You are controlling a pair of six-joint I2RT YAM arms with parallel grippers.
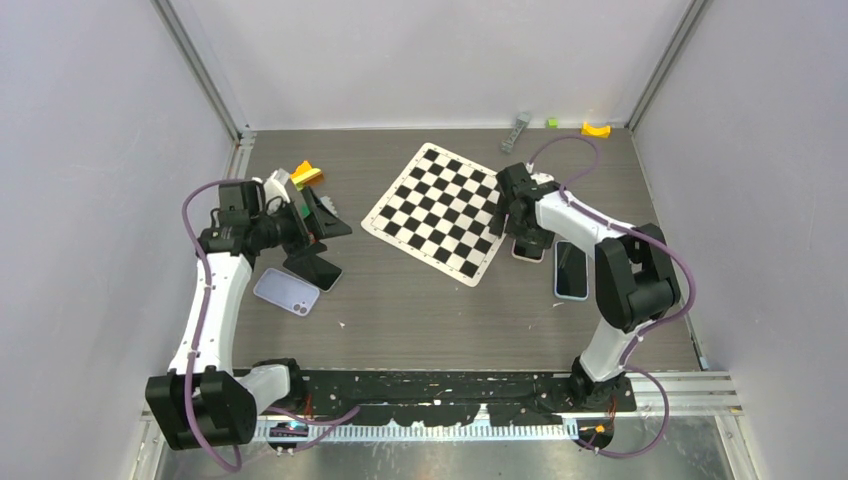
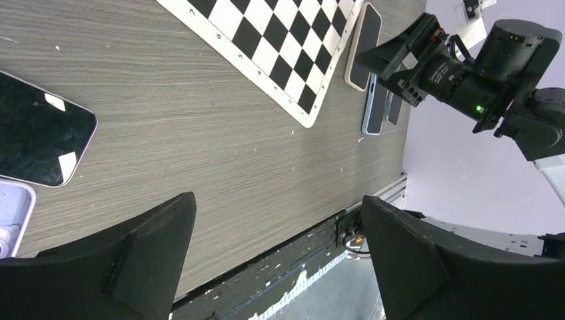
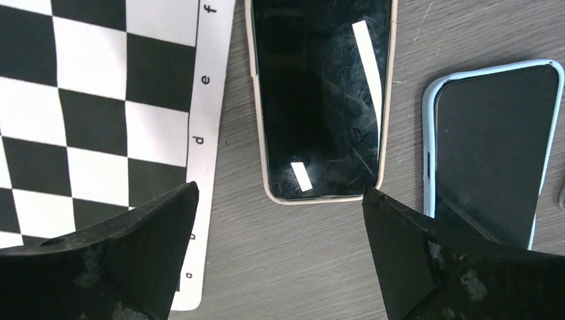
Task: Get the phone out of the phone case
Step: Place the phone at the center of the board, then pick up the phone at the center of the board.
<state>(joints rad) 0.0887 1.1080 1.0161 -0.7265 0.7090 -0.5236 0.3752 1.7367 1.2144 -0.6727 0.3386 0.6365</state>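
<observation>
right gripper (image 3: 280, 192) — spread | phone (image 3: 320, 100) — screen up, lengthwise along chessboard (image 3: 100, 100)

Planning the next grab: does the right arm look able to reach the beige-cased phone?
Probably yes: the right claw hangs open above the beige-cased phone; nothing covers it, with the chessboard lying beside it.

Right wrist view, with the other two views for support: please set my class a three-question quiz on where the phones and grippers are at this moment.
1. True or false: the right gripper is shut on the cream-cased phone.
2. Which lies beside the cream-cased phone, on the side away from the chessboard mat? A) blue-cased phone B) mug C) scissors
3. Fill in: the left gripper has its jaws ____.
Key: 1 false, it is open and holds nothing; 2 A; 3 open.
</observation>
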